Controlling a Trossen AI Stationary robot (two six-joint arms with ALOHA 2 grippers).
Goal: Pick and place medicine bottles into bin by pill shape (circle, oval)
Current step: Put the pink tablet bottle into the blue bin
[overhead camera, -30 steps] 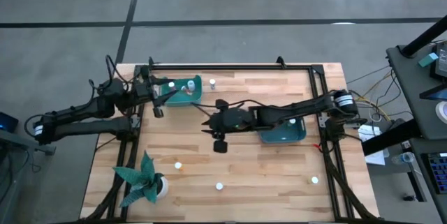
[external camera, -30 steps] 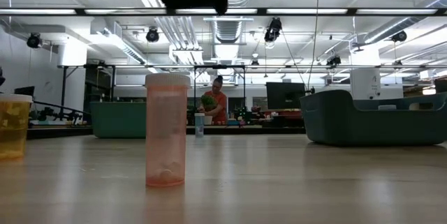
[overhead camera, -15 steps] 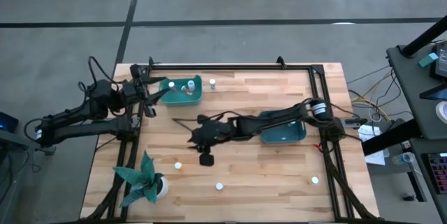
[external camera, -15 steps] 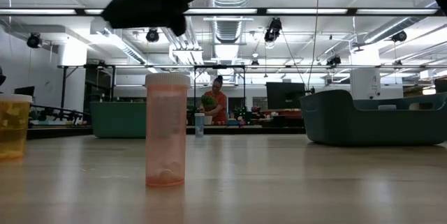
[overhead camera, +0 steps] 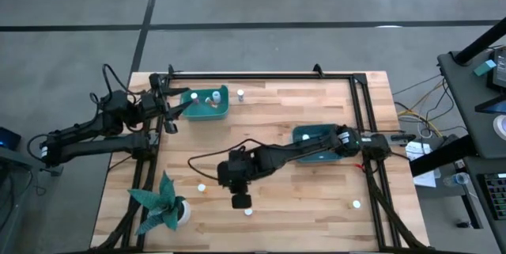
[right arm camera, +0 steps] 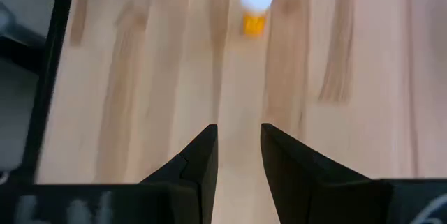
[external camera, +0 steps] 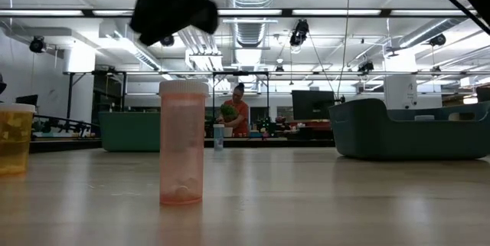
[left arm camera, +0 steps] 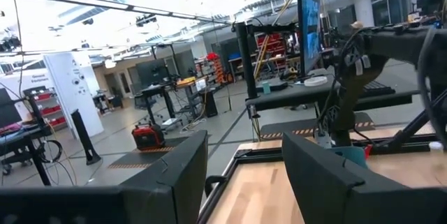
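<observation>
Small white-capped medicine bottles stand on the wooden table: one [overhead camera: 202, 187] left of my right gripper, one [overhead camera: 248, 211] just near of it, one [overhead camera: 356, 203] at the near right, one [overhead camera: 239, 92] at the far edge. The low view shows an orange one [external camera: 182, 142] up close. My right gripper [overhead camera: 239, 201] hangs open and empty above the table's near middle. In the right wrist view its fingers [right arm camera: 237, 147] point down at bare wood, with an orange bottle [right arm camera: 255, 4] ahead. My left gripper [overhead camera: 170, 113] is open and empty [left arm camera: 244, 165] beside the far left teal tray [overhead camera: 223, 110].
The left teal tray holds three bottles [overhead camera: 213, 98]. A second teal tray [overhead camera: 336, 153] at the right holds two [overhead camera: 307, 137]. A teal paper plant in a white pot [overhead camera: 168, 205] stands at the near left corner. A black frame [overhead camera: 261, 74] runs along the table's far edge and sides.
My right gripper has swung from the table's middle toward the near edge and a little left, staying open, and now hangs close to the near-middle bottle. My left arm has drawn back a little toward the table's left edge.
</observation>
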